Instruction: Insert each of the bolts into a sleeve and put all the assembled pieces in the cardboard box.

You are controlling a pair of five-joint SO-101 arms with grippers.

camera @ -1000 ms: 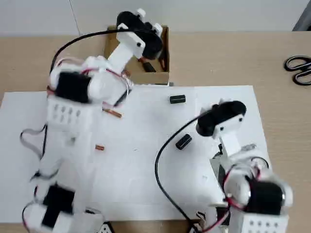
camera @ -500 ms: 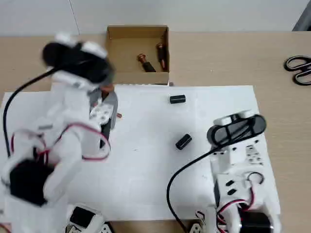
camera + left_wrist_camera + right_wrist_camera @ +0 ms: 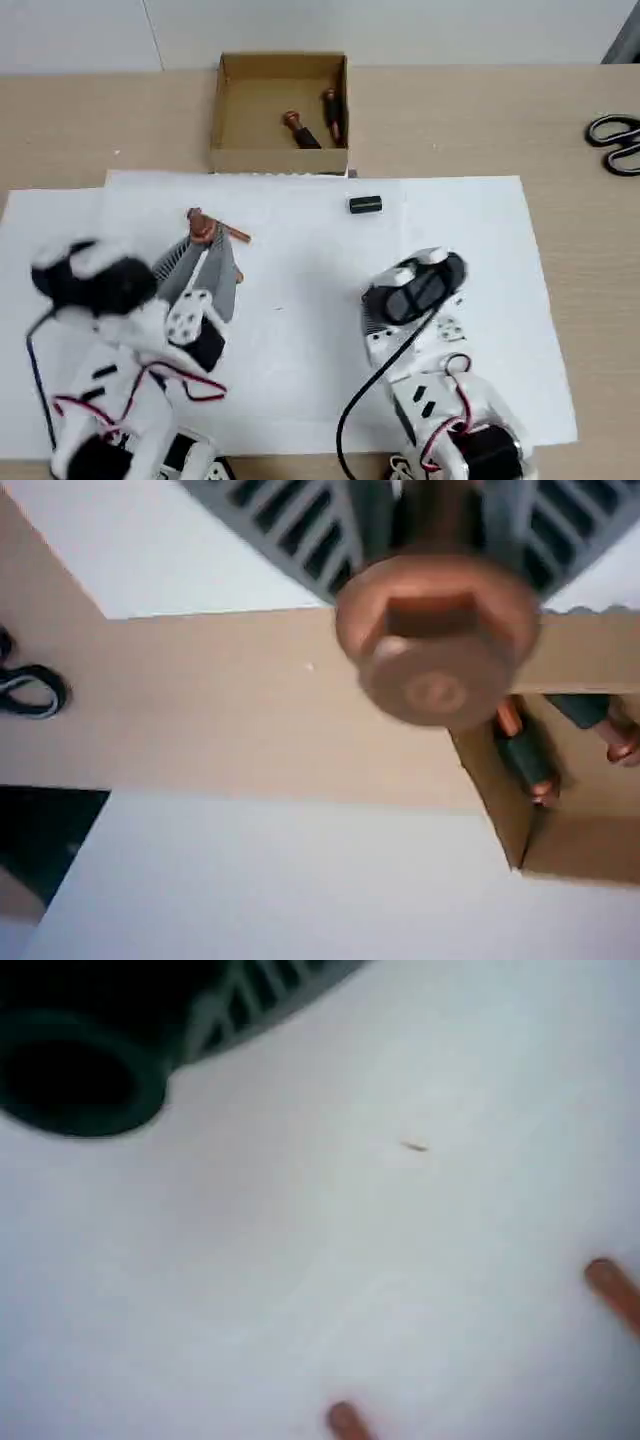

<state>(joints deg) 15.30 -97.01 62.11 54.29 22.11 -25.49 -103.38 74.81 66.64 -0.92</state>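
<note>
My left gripper (image 3: 205, 245) is shut on a copper bolt (image 3: 201, 226), held above the left part of the white paper; its round head (image 3: 436, 645) sits between the grey fingers (image 3: 285, 520). Another bolt (image 3: 236, 235) lies on the paper just beside it. My right gripper (image 3: 375, 300) is low over the paper's middle, closed around a black sleeve (image 3: 80, 1080) whose open end shows. A second black sleeve (image 3: 365, 205) lies on the paper nearer the cardboard box (image 3: 232, 110). Two assembled pieces (image 3: 300, 131) lie in the box.
Scissors (image 3: 615, 140) lie on the wooden table at the far right. The white paper (image 3: 300, 340) covers the work area between the arms. Two copper bolt ends (image 3: 612, 1290) show on the paper in the right wrist view.
The left arm drew back from the box to the paper's left side and now holds a bolt. The right arm swung left and came down over the middle sleeve.
</note>
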